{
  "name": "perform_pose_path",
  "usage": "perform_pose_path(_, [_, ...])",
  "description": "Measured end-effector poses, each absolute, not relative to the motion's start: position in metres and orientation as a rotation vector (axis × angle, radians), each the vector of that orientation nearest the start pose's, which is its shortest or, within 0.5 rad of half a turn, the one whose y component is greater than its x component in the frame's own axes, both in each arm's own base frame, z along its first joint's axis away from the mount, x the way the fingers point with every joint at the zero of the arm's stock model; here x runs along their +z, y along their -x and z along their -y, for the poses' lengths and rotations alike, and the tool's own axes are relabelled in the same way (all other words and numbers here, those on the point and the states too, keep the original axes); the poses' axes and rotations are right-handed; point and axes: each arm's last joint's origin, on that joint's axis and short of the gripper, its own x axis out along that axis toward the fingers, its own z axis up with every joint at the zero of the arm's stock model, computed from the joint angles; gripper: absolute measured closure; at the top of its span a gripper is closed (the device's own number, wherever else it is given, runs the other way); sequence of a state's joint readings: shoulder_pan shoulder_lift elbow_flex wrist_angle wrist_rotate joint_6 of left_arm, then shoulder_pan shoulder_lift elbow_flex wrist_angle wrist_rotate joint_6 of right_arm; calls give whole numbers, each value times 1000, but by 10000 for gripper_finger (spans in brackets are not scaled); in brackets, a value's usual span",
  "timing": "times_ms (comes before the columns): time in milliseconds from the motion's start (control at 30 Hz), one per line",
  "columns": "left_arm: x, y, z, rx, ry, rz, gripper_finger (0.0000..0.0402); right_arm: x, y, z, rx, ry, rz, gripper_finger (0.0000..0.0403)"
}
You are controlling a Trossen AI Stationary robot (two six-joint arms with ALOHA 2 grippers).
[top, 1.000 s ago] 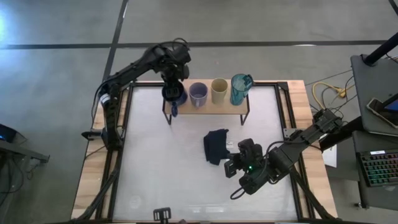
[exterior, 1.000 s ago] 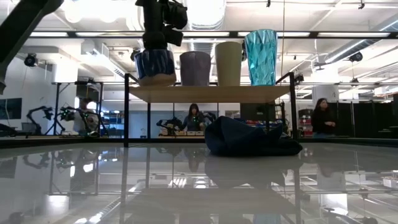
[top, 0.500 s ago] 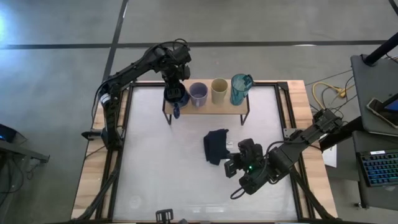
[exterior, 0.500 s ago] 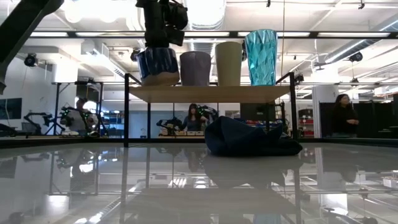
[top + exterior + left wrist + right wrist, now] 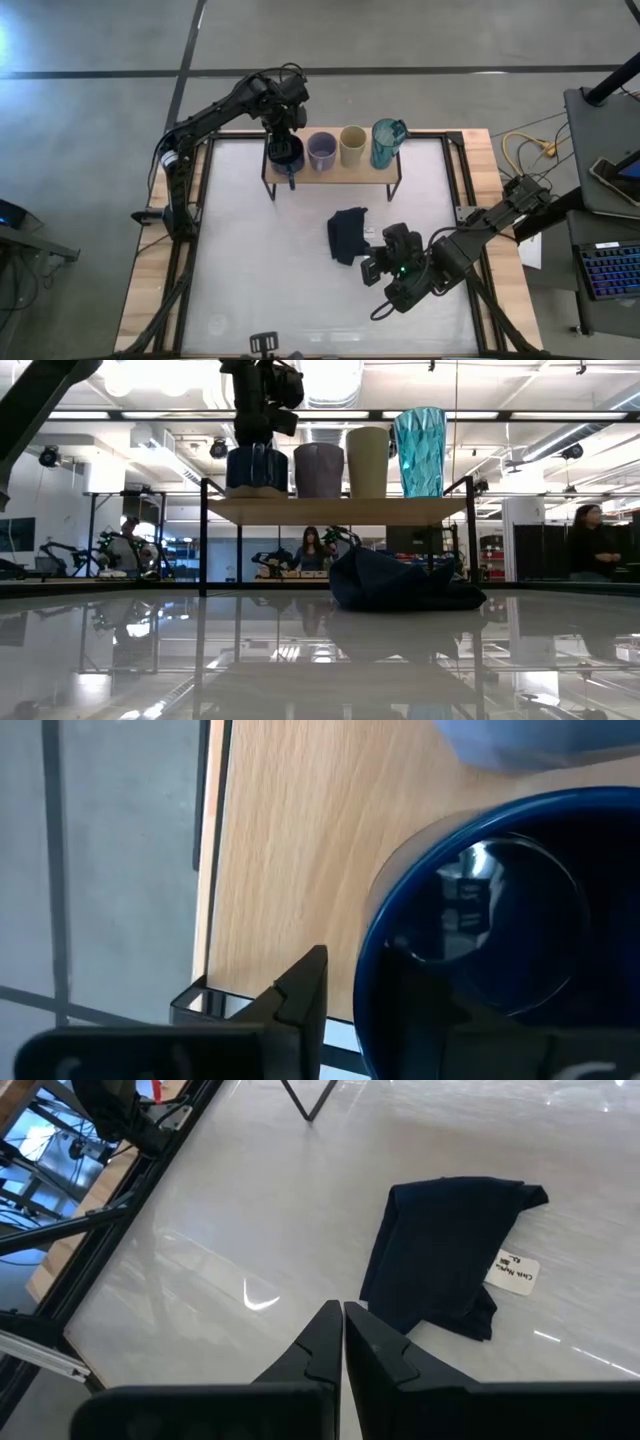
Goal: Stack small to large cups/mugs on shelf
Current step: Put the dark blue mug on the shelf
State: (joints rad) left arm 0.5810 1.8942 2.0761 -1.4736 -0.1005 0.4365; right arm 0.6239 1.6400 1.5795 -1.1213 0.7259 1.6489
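Blue mug [image 5: 256, 468] on shelf [image 5: 340, 510] left end; left gripper [image 5: 284, 135] straddles its rim, fingers apart. Right gripper [image 5: 343, 1325] closed, near cloth [image 5: 450, 1250].

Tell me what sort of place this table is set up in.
Most likely a robotics lab or workshop hall. The low view shows exposed ceiling ducts and people at benches behind the shelf. From above, the table stands on bare concrete, with a keyboard on a desk beside it.
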Motion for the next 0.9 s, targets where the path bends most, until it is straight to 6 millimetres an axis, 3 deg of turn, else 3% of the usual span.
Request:
perform_pose_path(400, [366, -306, -205, 292, -131, -1309, 385, 328, -271, -172, -743, -792, -565, 394])
perform_pose_path(900, [367, -305, -204, 300, -116, -1319, 336, 328, -271, -171, -747, -786, -569, 394])
